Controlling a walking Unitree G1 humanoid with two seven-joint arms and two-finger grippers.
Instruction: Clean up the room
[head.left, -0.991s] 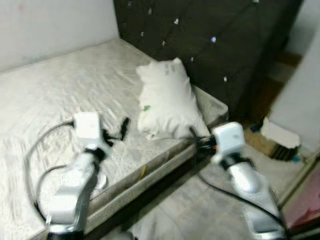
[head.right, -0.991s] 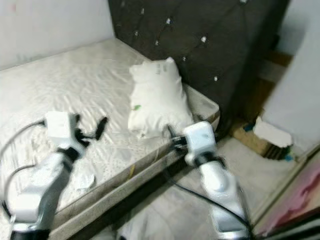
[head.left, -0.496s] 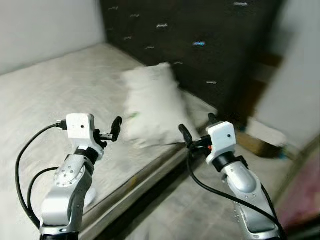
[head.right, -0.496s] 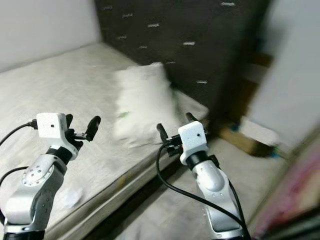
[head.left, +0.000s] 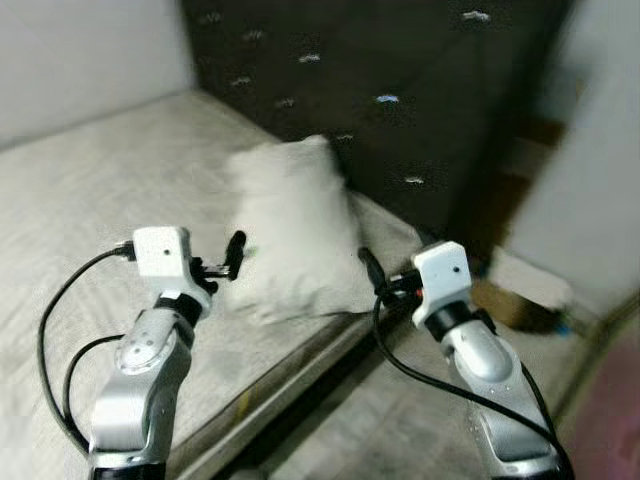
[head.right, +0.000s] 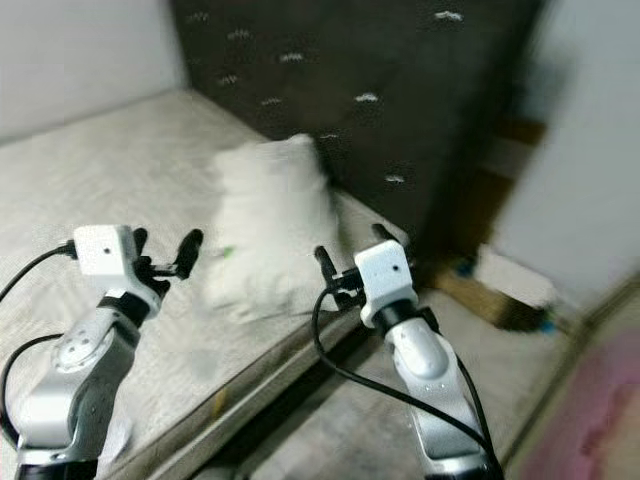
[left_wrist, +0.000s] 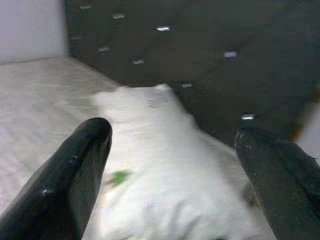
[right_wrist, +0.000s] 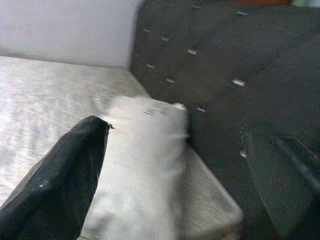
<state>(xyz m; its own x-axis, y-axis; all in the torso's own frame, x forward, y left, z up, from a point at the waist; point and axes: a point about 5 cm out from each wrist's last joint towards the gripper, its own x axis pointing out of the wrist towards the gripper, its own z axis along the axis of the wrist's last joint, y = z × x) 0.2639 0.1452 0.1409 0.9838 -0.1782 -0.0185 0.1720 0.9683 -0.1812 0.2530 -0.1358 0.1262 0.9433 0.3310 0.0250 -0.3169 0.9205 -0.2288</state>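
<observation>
lying on the bare mattress (head.left: 90, 190) near its corner, the white pillow (head.left: 290, 235) rests close to the dark tufted headboard (head.left: 400, 90), its upper end towards the headboard and its lower end towards the mattress edge. a small green mark (left_wrist: 117, 177) shows on the pillow's surface in the left wrist view. the head views are blurred, so fine detail on the pillow cannot be told.

the left gripper (head.left: 222, 262) is raised over the mattress, just beside the pillow's lower left part; whether it touches the pillow cannot be told. its fingers (left_wrist: 70, 180) are spread wide with nothing between them, and the pillow lies straight ahead of them in the left wrist view.

the right gripper (head.right: 350, 262) is held up off the mattress edge, near the pillow's lower right corner. its fingers (right_wrist: 60, 185) are likewise spread apart and hold nothing; the right wrist view looks along them at the pillow, the mattress and the headboard.

black cables (head.left: 60, 330) loop from both silver arms. a pale wall (head.left: 80, 50) stands behind the mattress. to the right of the bed lies a pale floor (head.left: 400, 420) with a white object (head.left: 530, 280) and a brown item beside it, both too blurred to identify
</observation>
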